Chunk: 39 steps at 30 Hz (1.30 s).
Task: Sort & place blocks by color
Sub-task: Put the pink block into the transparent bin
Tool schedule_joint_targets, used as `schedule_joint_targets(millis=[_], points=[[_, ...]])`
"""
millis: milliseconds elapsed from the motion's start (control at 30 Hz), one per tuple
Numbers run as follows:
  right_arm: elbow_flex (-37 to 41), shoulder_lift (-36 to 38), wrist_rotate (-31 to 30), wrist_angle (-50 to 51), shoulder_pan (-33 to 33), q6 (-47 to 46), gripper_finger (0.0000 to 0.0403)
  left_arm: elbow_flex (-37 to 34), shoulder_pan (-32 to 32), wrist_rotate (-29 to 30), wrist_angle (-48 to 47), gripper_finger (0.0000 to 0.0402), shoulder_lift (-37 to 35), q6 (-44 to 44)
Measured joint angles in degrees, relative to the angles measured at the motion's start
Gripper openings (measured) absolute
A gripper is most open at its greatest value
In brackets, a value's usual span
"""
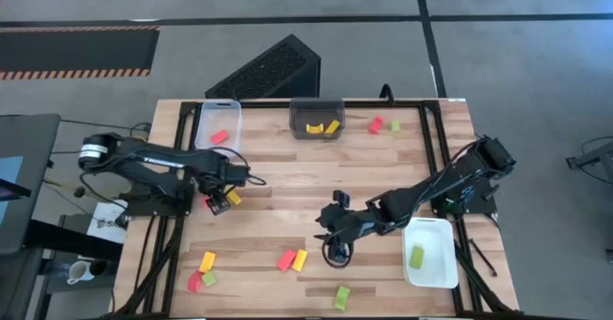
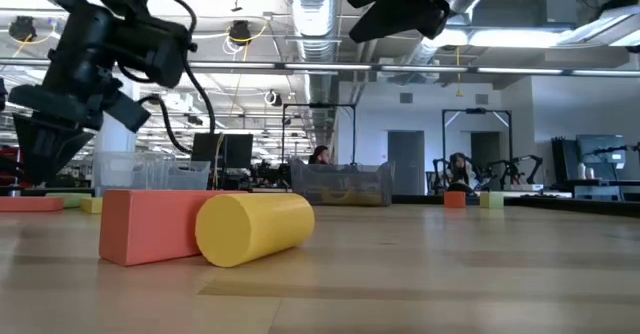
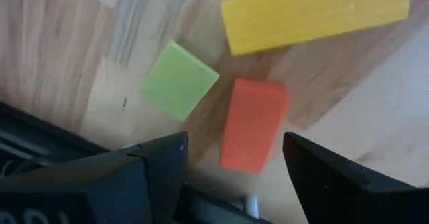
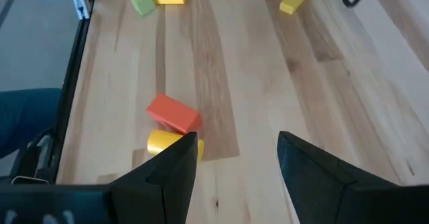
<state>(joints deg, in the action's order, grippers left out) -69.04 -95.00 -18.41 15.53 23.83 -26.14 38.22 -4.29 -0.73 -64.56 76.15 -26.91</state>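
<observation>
Red block [image 3: 253,125] lies on the desk [image 3: 60,63] just ahead of the left gripper [image 3: 234,174], centred in the gap between its jaws, which stand apart and empty. Green block [image 3: 178,80] and yellow block [image 3: 315,13] lie just beyond. Right gripper [image 4: 238,167]: jaws apart, empty; a red block [image 4: 173,113] touching a yellow cylinder [image 4: 164,141] lies on the desk well below, off to one side.

Open-plan robotics lab: exposed ceiling ducts [image 2: 330,14], other robot rigs [image 2: 480,164], hazard-striped floor [image 1: 77,52].
</observation>
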Motion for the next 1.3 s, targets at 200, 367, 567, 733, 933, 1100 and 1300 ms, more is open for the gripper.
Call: schedule_joint_targets(millis=[200,367,567,733,933,1100,1300], points=[[0.0,0.0,0.2,0.1,0.0,0.0,0.0227,0.0,0.6,-0.1,1.7,0.0220,5.1,1.0],[0.0,0.0,0.3,0.2,0.0,0.0,0.0227,-0.2,1.4,-0.6,2.9,0.0219,8.5,1.5],[0.0,0.0,0.3,0.3,0.2,0.0,0.0227,-1.5,1.4,-5.1,6.9,0.0219,11.0,4.5],[0.0,0.0,0.4,0.5,0.2,-0.4,0.0227,-1.7,1.4,-5.0,6.9,0.0202,11.3,4.9],[0.0,0.0,0.4,0.5,0.2,-0.4,0.0227,-1.9,1.5,-4.5,7.0,0.0115,8.9,4.0],[0.0,0.0,0.4,0.5,0.2,-0.4,0.0227,-2.2,1.5,-1.6,7.7,0.0088,4.5,3.2],[0.0,0.0,0.4,0.7,-0.3,-0.4,0.0227,0.9,1.5,-1.6,7.7,0.0094,-3.9,0.8]])
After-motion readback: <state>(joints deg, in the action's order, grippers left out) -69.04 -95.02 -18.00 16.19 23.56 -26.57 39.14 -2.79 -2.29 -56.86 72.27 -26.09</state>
